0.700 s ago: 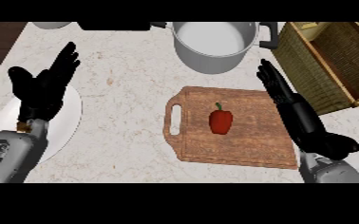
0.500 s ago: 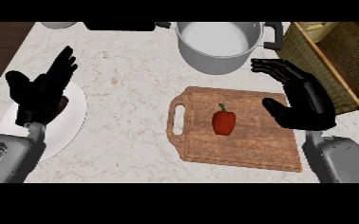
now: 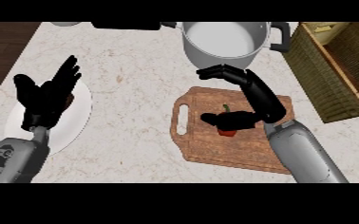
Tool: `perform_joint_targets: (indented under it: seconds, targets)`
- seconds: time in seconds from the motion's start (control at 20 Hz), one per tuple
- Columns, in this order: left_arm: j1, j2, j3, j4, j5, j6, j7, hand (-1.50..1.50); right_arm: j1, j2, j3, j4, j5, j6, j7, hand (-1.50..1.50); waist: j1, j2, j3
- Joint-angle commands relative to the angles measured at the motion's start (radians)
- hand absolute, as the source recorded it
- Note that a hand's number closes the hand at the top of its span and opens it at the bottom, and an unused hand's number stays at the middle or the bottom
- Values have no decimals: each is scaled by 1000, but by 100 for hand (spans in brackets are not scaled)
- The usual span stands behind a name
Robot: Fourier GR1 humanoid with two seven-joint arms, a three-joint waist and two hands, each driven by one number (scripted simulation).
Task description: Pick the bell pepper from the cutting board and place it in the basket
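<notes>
Right hand has swung in over the cutting board.
Thumb across the bell pepper, fingers spread, not gripping; basket waits at two o'clock; left hand rests open.

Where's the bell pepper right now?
In the head view, the bell pepper sits on the cutting board, right of centre, partly under the right hand and its thumb.

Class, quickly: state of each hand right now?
Left hand: open, holding nothing, over the plate.
Right hand: open, thumb at the pepper, not yet gripping.
</notes>
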Motion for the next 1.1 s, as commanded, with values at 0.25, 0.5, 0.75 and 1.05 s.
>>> perform_joint_targets:
  seconds: [0.25, 0.5, 0.75, 1.05]
  targets:
    - [26, 2, 48, 14, 10, -31, -2, 0, -218, 239, 119, -54, 242, -123, 549, -150, -38, -16, 0]
    - [39, -12, 46, 34, 1, -18, -18, 0, -337, 112, 148, -39, 349, 55, 865, -150, -52, -24, -3]
    - [84, -36, 24, 27, -15, -12, -43, 0, -530, -33, 74, -40, 405, 265, 1120, -150, -55, -29, -3]
    - [45, 10, 72, 7, 7, -33, 14, 0, -622, -102, -71, -64, 114, 653, 1281, -150, -51, -22, 1]
